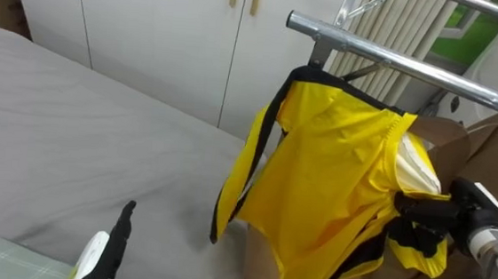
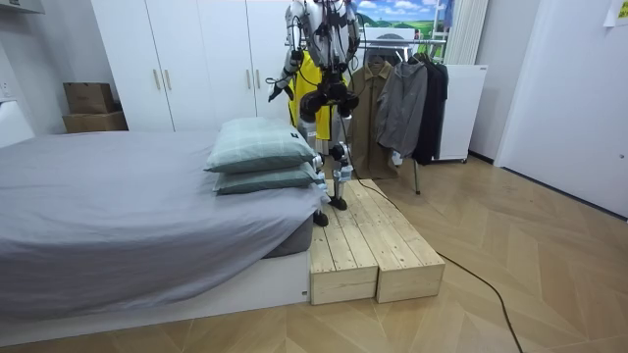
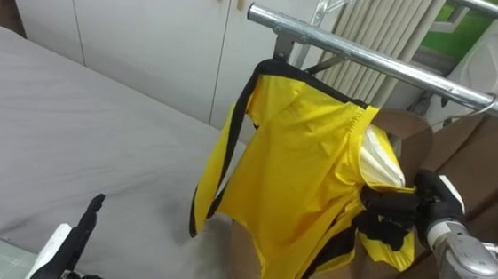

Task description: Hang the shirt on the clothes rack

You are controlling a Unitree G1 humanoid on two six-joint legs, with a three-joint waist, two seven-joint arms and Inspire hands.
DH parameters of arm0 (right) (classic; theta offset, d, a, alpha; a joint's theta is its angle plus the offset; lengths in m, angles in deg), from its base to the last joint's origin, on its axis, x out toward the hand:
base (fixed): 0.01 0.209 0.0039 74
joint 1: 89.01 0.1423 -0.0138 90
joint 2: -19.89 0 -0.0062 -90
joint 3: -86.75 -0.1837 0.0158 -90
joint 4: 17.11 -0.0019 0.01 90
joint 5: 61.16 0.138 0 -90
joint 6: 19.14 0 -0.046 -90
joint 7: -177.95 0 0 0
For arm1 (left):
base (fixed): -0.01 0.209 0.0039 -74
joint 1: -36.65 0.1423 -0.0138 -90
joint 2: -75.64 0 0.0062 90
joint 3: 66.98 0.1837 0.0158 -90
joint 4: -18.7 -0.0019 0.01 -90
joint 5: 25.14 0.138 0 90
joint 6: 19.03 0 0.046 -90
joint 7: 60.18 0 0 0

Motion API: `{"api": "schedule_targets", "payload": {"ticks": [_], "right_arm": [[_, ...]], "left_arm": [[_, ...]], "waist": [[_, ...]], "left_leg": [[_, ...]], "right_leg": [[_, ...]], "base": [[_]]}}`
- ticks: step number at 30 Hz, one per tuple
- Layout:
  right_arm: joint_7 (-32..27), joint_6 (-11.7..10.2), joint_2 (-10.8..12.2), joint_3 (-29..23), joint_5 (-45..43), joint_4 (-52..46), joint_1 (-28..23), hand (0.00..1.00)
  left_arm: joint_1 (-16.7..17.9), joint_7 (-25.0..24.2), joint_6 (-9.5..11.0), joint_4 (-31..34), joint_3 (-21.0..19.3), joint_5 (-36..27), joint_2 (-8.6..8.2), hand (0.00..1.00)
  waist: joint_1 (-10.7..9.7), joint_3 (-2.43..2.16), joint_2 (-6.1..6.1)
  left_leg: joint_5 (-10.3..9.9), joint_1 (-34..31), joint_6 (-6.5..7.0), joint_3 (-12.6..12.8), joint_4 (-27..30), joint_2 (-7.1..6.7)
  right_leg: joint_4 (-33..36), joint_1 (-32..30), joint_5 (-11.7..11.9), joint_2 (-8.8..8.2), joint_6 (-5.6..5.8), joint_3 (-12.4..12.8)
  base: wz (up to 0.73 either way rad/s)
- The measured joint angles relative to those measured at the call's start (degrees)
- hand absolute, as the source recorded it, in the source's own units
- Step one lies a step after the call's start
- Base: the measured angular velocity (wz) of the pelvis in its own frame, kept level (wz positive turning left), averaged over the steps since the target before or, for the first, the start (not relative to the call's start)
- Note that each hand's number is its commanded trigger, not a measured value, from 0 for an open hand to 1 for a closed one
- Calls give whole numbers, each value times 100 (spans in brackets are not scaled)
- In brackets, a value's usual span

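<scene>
Closest to me, my left robot hand [image 1: 109,244] hangs over the grey bed [image 1: 71,134], fingers straight and relaxed, holding nothing. My right robot hand [image 1: 434,216] is clenched on a fold of the yellow jacket [image 1: 326,172], black-trimmed, whose top sits right up at the metal clothes rail [image 1: 397,62] behind it.

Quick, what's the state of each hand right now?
Left hand: open, fingers straight, holding nothing, over the grey bed.
Right hand: closed on the yellow garment by the metal rail.
</scene>
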Motion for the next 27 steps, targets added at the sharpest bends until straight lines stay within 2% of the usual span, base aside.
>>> {"api": "schedule_targets", "payload": {"ticks": [11, 15, 25, 26, 27], "right_arm": [[-342, -264, -1, 219, 50, 264, -1, 100], [-387, -395, -2, 221, 98, 418, -1, 100], [-440, -386, -2, 222, 105, 457, -2, 100], [-440, -386, -2, 224, 106, 459, -2, 69], [-440, -385, -2, 226, 109, 459, -2, 8]], "left_arm": [[-58, 3, -2, 2, 110, -100, -2, 0], [-139, 3, -2, 2, 112, -99, -5, 0], [-140, 3, -2, 2, 182, -99, -5, 0], [-140, 3, -2, 2, 198, -99, -5, 0], [-140, 3, -2, 2, 203, -99, -5, 0]], "waist": [[55, 12, 125], [120, 11, 132], [152, -11, 108], [153, -13, 106], [153, -14, 105]], "left_leg": [[0, 96, 0, -80, 0, 0], [0, 94, 0, -81, 0, 0], [0, 95, 0, -79, 1, -1], [0, 96, 0, -79, 1, 0], [0, 96, 0, -79, 1, -1]], "right_leg": [[-74, 119, -3, -12, 0, -51], [-68, 115, -3, -11, 0, -52], [-61, 118, -2, -13, 0, -57], [-60, 118, -2, -13, 0, -57], [-59, 118, -2, -13, 0, -57]], "base": [[2], [0], [0], [0], [0]]}}
